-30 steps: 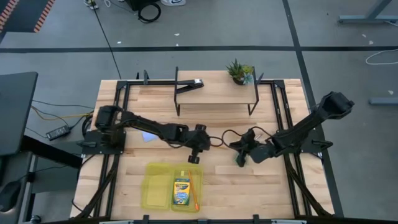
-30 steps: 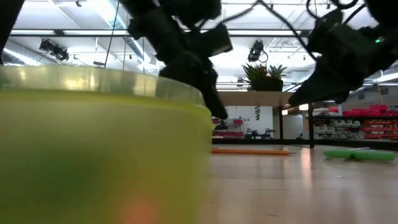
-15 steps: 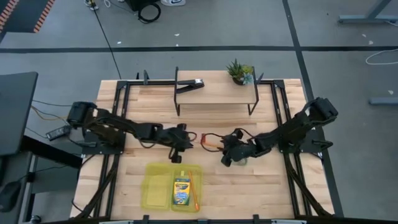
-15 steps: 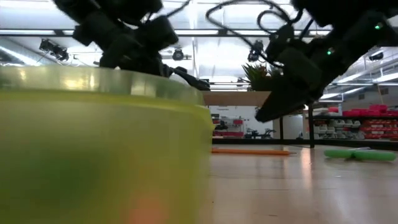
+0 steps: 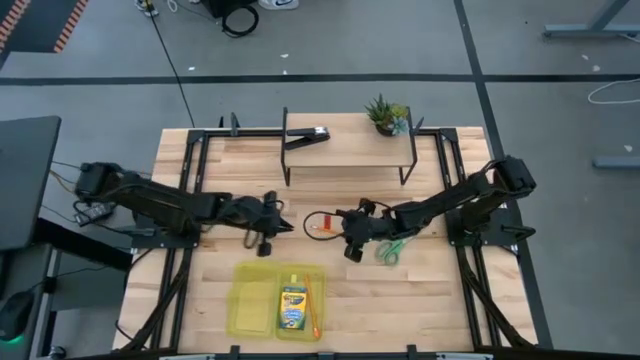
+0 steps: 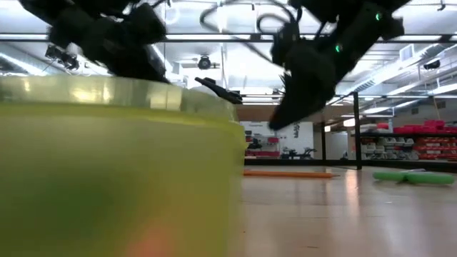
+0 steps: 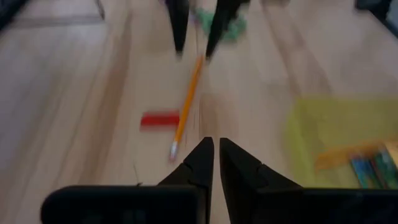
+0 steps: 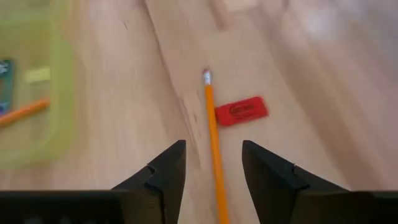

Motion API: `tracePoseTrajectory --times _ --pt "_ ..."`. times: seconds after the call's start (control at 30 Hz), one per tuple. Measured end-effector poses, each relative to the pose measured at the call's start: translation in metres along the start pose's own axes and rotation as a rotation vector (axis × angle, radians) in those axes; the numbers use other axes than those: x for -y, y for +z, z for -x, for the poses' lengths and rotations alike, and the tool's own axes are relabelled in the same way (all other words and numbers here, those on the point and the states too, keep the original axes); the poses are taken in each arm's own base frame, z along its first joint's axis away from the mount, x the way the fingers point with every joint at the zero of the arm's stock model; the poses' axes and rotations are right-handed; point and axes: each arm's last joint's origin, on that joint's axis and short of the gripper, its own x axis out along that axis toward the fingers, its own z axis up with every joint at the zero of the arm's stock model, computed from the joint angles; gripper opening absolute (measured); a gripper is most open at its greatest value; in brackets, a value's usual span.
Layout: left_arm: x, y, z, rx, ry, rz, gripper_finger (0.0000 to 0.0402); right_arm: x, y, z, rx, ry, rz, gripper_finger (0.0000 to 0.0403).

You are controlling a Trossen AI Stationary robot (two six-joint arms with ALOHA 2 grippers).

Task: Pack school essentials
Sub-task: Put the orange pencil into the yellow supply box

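Since a sec ago both arms have swung toward the table's left: left gripper (image 5: 266,243) has pulled back from mid-table toward its own side, right gripper (image 5: 350,250) has come in from the right to the middle. Right fingers were together then, now apart.

Left gripper: fingers (image 7: 202,163) together, nothing between them, pointing at the orange pencil (image 7: 186,106).

Right gripper: fingers (image 8: 166,168) apart, nothing held, hanging over the pencil's near end; wrist view shows the pencil running up between the two fingers. Can't tell if it touches.

Short red piece (image 8: 241,110) lies just beside the pencil, on bare wood between the 2 grippers. Green-handled scissors (image 5: 388,251) on the table just right of the right gripper.

Yellow-green tray (image 5: 246,312) at the front edge, w/ crayon box (image 5: 292,307) and another orange pencil (image 5: 311,308) inside.

Potted plant (image 5: 385,115) on the rear shelf (image 5: 345,150).
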Motion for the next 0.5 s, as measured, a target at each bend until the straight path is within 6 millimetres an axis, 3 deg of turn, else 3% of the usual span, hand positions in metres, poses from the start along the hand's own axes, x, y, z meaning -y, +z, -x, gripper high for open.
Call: tracePoseTrajectory --times 0.07,0.13,0.5 --pt "0.000 0.009 -0.002 0.043 0.003 0.003 0.0028 0.003 0.006 0.012 0.003 -0.009 0.028 0.0163" --pt "0.000 0.003 0.000 0.002 0.003 0.001 0.0024 -0.001 0.015 0.018 0.047 0.009 0.021 0.0163" --pt "0.002 0.003 -0.007 0.009 -0.003 0.027 0.0020 0.002 0.013 0.047 0.123 -0.026 0.030 0.0163"
